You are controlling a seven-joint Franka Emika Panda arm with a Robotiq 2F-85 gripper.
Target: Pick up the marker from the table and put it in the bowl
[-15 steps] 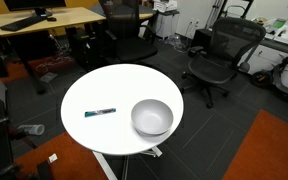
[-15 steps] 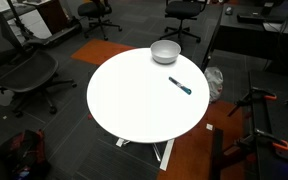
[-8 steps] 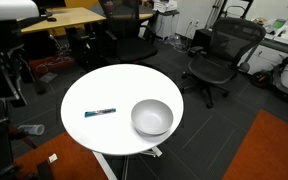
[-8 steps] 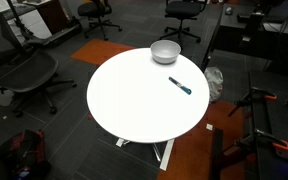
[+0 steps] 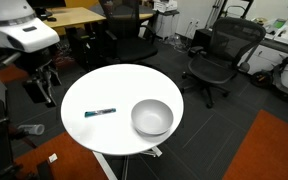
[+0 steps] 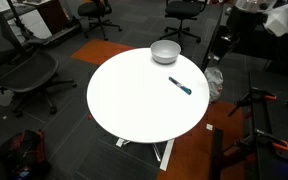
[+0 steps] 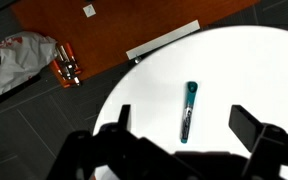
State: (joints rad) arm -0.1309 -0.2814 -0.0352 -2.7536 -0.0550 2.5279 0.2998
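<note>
**Lining up on the marker**

An office with swivel chairs surrounds the round white table (image 5: 109,85). The marker (image 7: 188,110) lies flat on it, apart from the bowl (image 5: 152,128). I judge this the approach. My gripper (image 5: 42,88) hangs raised near the table's edge, jaws spread wide, empty. Next I descend and straddle the slim body.

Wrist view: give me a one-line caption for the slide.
Open claw frames the marker lying on the white table, orange carpet beyond the edge.
</note>
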